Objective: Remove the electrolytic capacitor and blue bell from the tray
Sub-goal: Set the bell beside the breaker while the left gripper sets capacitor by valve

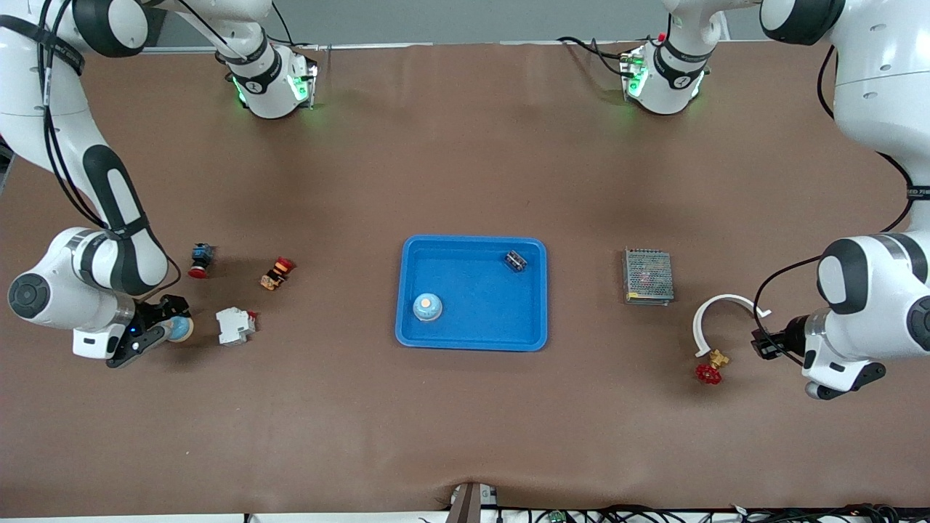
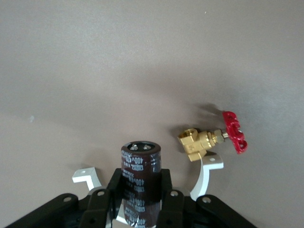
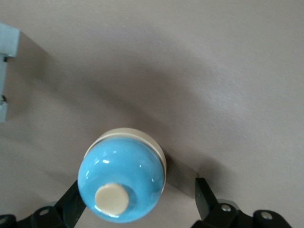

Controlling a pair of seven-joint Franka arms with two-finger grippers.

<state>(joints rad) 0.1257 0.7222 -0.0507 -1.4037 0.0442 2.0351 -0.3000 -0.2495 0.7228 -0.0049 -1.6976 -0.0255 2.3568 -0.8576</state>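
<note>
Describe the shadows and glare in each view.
Front view: soft, blurred arm shadows on the brown table. Left wrist view: the brass valve casts a faint smeared shadow; slight sheen on the capacitor. Right wrist view: small white highlights on the blue bell, and a broad diagonal shadow band beside it.

A blue tray (image 1: 472,341) is seen at the table's centre, with 1 bell (image 1: 428,306) and 1 small dark part (image 1: 516,261) inside. A second bell (image 1: 179,329) is flanked by the right gripper (image 1: 163,330).

Bell (image 3: 124,180): glossy blue shell, matt cream button. Capacitor (image 2: 140,183): shiny dark sleeve. Valve (image 2: 202,142): polished brass, red handwheel. Table (image 1: 465,145): matt brown covering.
</note>
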